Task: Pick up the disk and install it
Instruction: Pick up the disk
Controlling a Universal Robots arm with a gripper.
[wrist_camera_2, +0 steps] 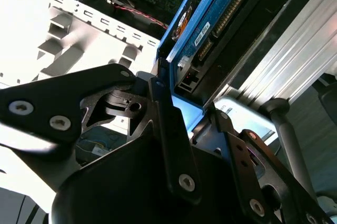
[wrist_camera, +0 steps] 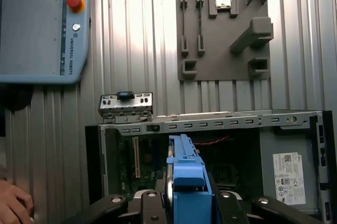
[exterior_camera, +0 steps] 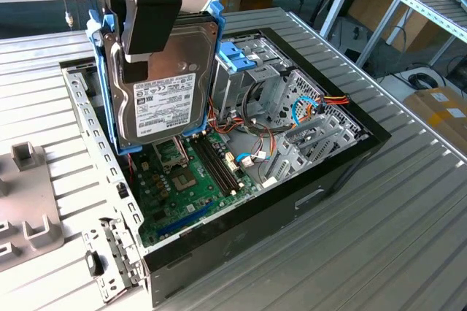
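Your pincer (exterior_camera: 139, 55) is clamped on the disk (exterior_camera: 171, 99), upper left of the exterior view; it hangs upright, label outward, above the open computer case (exterior_camera: 277, 216); probably held on edge to suit a drive bay.

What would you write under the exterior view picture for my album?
The gripper holds the disk above the open computer case.

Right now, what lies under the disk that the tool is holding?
In the exterior view the disk, clamped upright by the tool, hangs over the open computer case. Below it show the green motherboard and coloured cables. The board area directly behind the disk is covered.
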